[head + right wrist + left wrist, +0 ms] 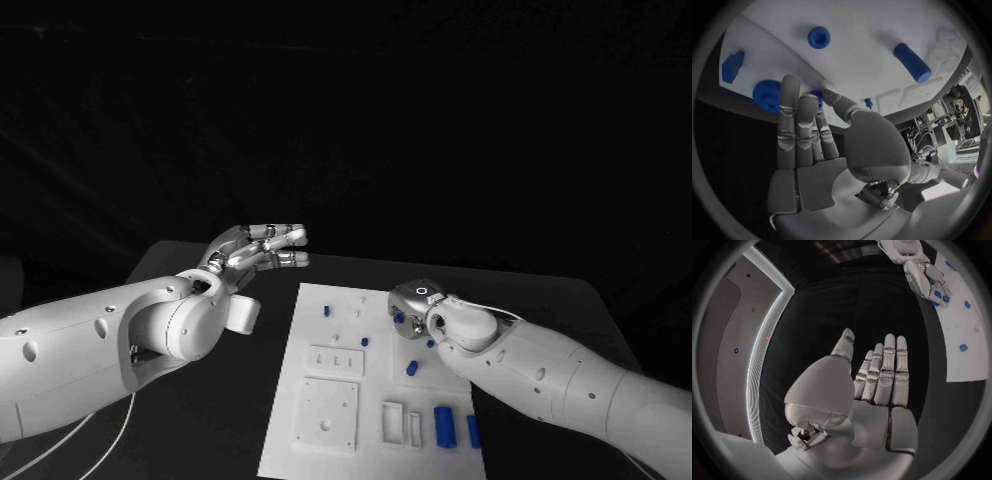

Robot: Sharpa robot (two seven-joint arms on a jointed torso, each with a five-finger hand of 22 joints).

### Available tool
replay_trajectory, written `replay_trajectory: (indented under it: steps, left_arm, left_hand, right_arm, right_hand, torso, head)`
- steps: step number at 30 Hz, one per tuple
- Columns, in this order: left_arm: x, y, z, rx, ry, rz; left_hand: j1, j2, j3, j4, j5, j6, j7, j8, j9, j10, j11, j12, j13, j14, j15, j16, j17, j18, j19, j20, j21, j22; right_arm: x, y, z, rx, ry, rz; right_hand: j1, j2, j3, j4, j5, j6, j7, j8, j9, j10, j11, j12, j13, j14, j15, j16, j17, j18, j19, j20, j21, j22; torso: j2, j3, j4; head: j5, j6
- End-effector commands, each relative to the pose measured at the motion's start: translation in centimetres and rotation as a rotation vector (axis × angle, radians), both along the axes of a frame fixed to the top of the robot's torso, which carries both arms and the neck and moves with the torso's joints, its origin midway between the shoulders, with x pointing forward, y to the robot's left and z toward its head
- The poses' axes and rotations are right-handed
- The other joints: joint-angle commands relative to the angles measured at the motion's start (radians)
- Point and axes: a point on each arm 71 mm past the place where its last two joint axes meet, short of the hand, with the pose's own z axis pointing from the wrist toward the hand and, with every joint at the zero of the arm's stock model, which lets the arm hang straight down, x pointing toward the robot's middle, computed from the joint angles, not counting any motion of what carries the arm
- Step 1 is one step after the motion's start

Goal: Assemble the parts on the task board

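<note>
The right hand (811,150) is seen with its fingers extended and lying side by side, a small blue part between their tips and the thumb; in the right wrist view the fingertips (789,85) reach just over the near edge of the white task board (861,70). Directly beyond those fingertips a blue toothed wheel, apparently a gear (768,96), lies at the board's edge, partly hidden by the fingers; whether it is touched cannot be told. Farther out on the board a small blue round part (819,36), a blue block (732,66) at the board's margin and a blue cylinder (912,62) are set well apart from one another. The cylinder's long axis is seen to run obliquely across the line of the fingers, not along it.

In the head view the right hand (421,305) is placed over the board's upper right part, close to several blue pieces. The left hand (260,250) is raised beside the board's far left corner, off the board, its fingers loosely spread and empty. The right hand is therefore judged the nearer to the parts, and the small blue part between thumb and fingertips the likeliest piece to be taken up.
</note>
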Motion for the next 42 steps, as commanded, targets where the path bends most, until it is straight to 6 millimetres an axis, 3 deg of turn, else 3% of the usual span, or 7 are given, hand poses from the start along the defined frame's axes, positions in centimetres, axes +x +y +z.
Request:
replay_trajectory:
  steps: [1,5,7,15,32,42]
  left_arm:
    - [0.0,-0.2,0.2,-0.002,-0.005,-0.022]
    - [0.0,-0.2,0.1,-0.001,-0.003,-0.023]
    - [0.0,-0.2,0.1,-0.001,-0.003,-0.023]
    - [0.0,-0.1,0.1,0.002,-0.001,-0.023]
    - [0.1,-0.2,0.1,0.004,0.003,-0.027]
    - [0.2,-0.4,0.1,0.005,0.004,-0.033]
  left_hand:
    - [-0.008,-0.001,0.004,-0.002,-0.006,-0.005,0.001,-0.002,-0.001,-0.007,0.000,0.005,0.002,-0.006,0.001,-0.003,-0.001,-0.003,-0.006,0.001,0.003,-0.002]
    - [-0.008,-0.001,0.004,-0.002,-0.006,-0.005,0.001,-0.002,-0.001,-0.007,0.000,0.005,0.002,-0.006,0.001,-0.003,-0.001,-0.003,-0.006,0.001,0.003,-0.002]
    - [-0.008,-0.001,0.006,-0.002,-0.005,-0.008,0.001,-0.002,-0.001,-0.010,0.000,0.005,0.002,-0.006,0.001,-0.003,-0.001,-0.003,-0.006,0.001,0.004,-0.002]
    - [-0.008,-0.001,0.006,-0.002,-0.005,-0.008,0.001,-0.002,-0.001,-0.010,0.000,0.005,0.002,-0.006,0.001,-0.003,-0.001,-0.003,-0.006,0.001,0.004,-0.002]
    - [-0.006,-0.003,0.007,-0.005,-0.004,-0.014,0.002,-0.003,-0.002,-0.015,0.002,0.005,0.002,-0.006,0.001,-0.003,-0.001,-0.003,-0.006,0.001,0.005,-0.002]
    - [-0.007,-0.003,0.008,-0.006,-0.004,-0.014,0.002,-0.002,-0.002,-0.017,0.002,0.005,0.002,-0.006,0.001,-0.003,-0.001,-0.002,-0.007,0.001,0.006,-0.002]
  right_arm:
    - [-0.1,0.0,-0.3,-0.014,-0.005,0.002]
    - [-0.2,0.0,0.0,-0.001,-0.040,0.006]
    - [-0.2,0.1,0.1,0.006,-0.055,0.009]
    - [-0.4,0.3,0.6,0.030,-0.098,0.017]
    - [-0.9,2.7,2.1,0.109,-0.156,0.034]
    - [-1.0,3.9,2.6,0.143,-0.185,0.024]
  right_hand:
    - [-0.001,0.015,0.015,0.003,-0.021,0.020,-0.002,0.005,0.002,0.022,-0.006,-0.001,0.001,-0.001,-0.011,0.003,0.000,-0.008,0.024,-0.011,0.011,0.013]
    - [0.012,0.044,0.048,0.003,-0.032,0.077,-0.010,0.005,0.007,0.088,-0.024,0.000,0.002,-0.001,-0.025,-0.001,0.001,-0.024,0.009,-0.026,0.048,0.058]
    - [0.008,0.043,0.076,-0.006,-0.009,0.086,-0.012,0.005,0.006,0.097,-0.025,0.000,0.002,-0.001,-0.027,-0.002,0.004,-0.030,-0.005,-0.031,0.067,0.086]
    - [0.008,0.047,0.093,-0.017,-0.027,0.108,-0.020,0.005,0.006,0.121,-0.033,0.000,0.002,-0.001,-0.035,-0.004,0.025,-0.027,-0.039,-0.038,0.115,0.197]
    - [0.009,0.046,0.090,-0.019,-0.038,0.115,-0.022,0.004,0.006,0.130,-0.037,-0.001,0.002,-0.001,-0.039,-0.010,0.032,-0.027,-0.028,-0.043,0.085,0.246]
    - [0.009,0.046,0.091,-0.019,-0.037,0.117,-0.022,0.005,0.006,0.132,-0.037,0.001,0.002,0.000,-0.040,-0.012,0.033,-0.027,-0.023,-0.043,0.066,0.262]
  torso:
    - [0.005,-0.0044,0.0050]
    - [0.007,-0.0073,0.0076]
    - [0.009,-0.0088,0.0089]
    - [0.014,-0.0144,0.0131]
    - [0.019,-0.0245,0.0228]
    - [0.022,-0.0282,0.0269]
  head:
    - [-0.003,0.002]
    - [-0.005,0.003]
    - [-0.005,0.005]
    - [-0.004,0.012]
    - [0.001,0.026]
    - [0.002,0.033]
